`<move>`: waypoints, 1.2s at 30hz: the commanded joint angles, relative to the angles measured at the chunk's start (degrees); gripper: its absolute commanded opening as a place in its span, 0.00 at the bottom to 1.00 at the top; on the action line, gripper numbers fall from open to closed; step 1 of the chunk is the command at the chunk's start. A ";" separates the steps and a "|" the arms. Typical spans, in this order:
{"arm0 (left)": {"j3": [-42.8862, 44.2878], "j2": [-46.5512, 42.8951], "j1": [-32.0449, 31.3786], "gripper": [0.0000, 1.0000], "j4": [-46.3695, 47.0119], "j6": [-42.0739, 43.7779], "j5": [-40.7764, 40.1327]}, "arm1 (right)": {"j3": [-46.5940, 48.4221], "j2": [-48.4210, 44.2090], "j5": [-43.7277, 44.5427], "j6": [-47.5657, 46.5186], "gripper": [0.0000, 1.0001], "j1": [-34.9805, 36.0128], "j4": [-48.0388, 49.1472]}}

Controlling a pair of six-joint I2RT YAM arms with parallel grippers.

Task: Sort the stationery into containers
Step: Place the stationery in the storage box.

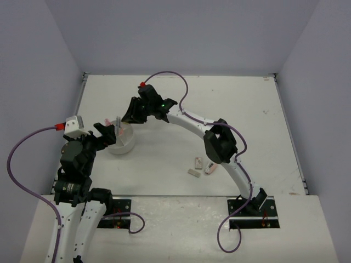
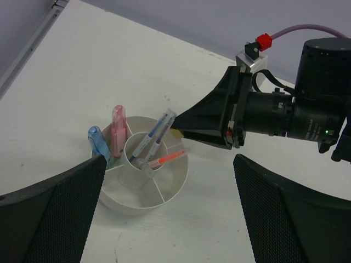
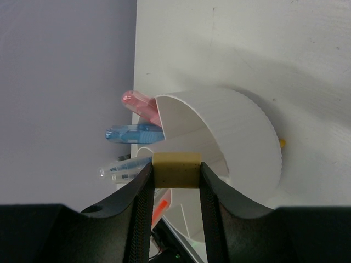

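Your right hand (image 3: pixel 175 167) pinches a small tan eraser block (image 3: pixel 175 171), matte and square-edged, between smooth black fingers just over the rim of the round white holder (image 3: pixel 247 142) with its finely ribbed wall. Inside the divided holder, a translucent pink marker (image 2: pixel 117 131) and a blue marker (image 2: pixel 97 141) lean in an outer section, while a clear-barrelled grey-blue pen (image 2: pixel 153 137) and an orange pen (image 2: pixel 167 159) slant from the middle. Your left hand (image 1: pixel 108 134) hovers beside the holder above the pale worktop (image 1: pixel 219 104), its mesh-textured fingers (image 2: pixel 55 219) spread wide, gripping nothing.
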 commanded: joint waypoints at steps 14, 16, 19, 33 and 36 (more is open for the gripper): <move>-1.03 -0.72 -0.34 1.00 2.79 1.92 1.78 | 2.89 0.37 -2.27 -1.49 0.48 0.29 0.25; -1.06 -0.73 -0.26 1.00 2.71 1.92 1.85 | 2.89 0.18 -2.21 -1.56 0.49 0.28 0.17; -1.06 -0.73 -0.35 1.00 2.80 2.01 1.87 | 2.38 -0.42 -2.19 -1.74 0.49 0.28 -0.03; -1.01 -0.90 -0.26 1.00 2.59 1.92 1.24 | -19.61 -19.66 0.55 -5.36 0.49 -2.07 9.74; -0.95 -1.07 -0.26 1.00 2.45 1.83 0.88 | -24.63 -23.66 2.52 -7.10 0.50 -2.18 10.86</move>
